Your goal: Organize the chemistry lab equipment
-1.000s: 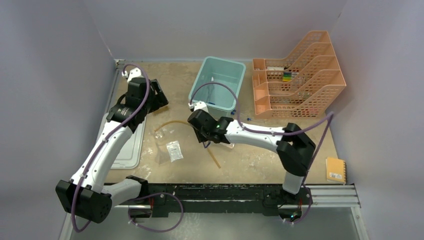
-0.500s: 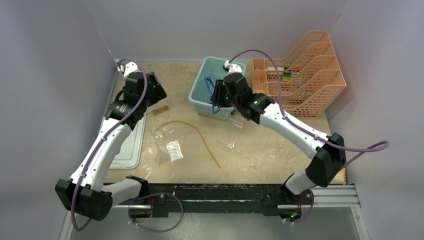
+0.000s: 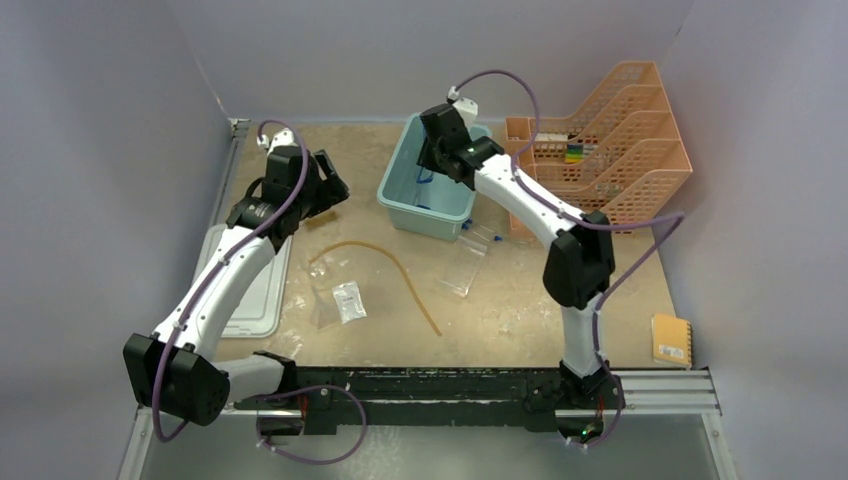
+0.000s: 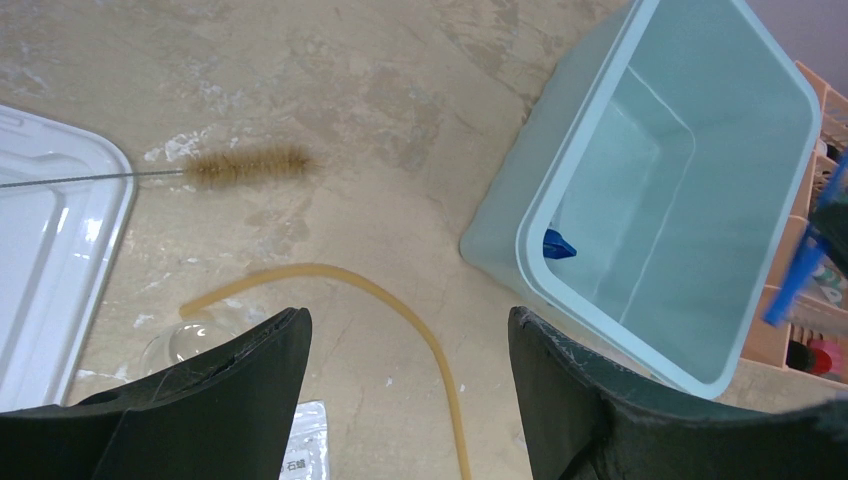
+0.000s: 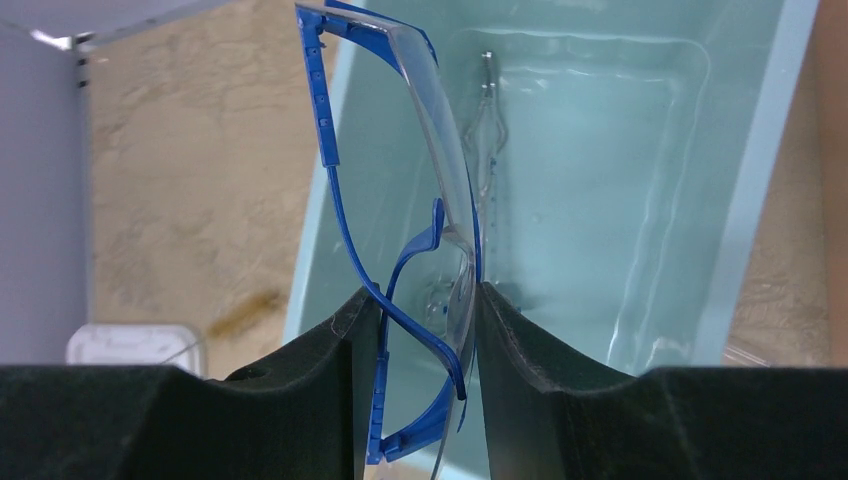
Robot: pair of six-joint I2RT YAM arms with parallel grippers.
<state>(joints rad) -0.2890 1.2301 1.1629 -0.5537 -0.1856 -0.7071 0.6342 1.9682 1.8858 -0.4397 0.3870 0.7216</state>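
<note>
Right gripper (image 5: 420, 305) is clamping goggles (image 5: 452, 215) over the bin (image 5: 762, 150); left gripper (image 4: 405, 335) is hovering open above the tube (image 4: 300, 270).

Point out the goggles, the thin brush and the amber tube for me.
blue-framed goggles (image 5: 445, 150): right wrist view, on the clear lens.
thin brush (image 4: 248, 163): left wrist view, on the bristle head.
amber rubber tube (image 4: 330, 272): left wrist view, on the top of its curve.

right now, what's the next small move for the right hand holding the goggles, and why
Probably lower slightly and open the right hand so the goggles drop into the teal bin. The hand has them pinched directly over the bin's open interior, where metal tongs already lie, and nothing blocks the way down.
</note>
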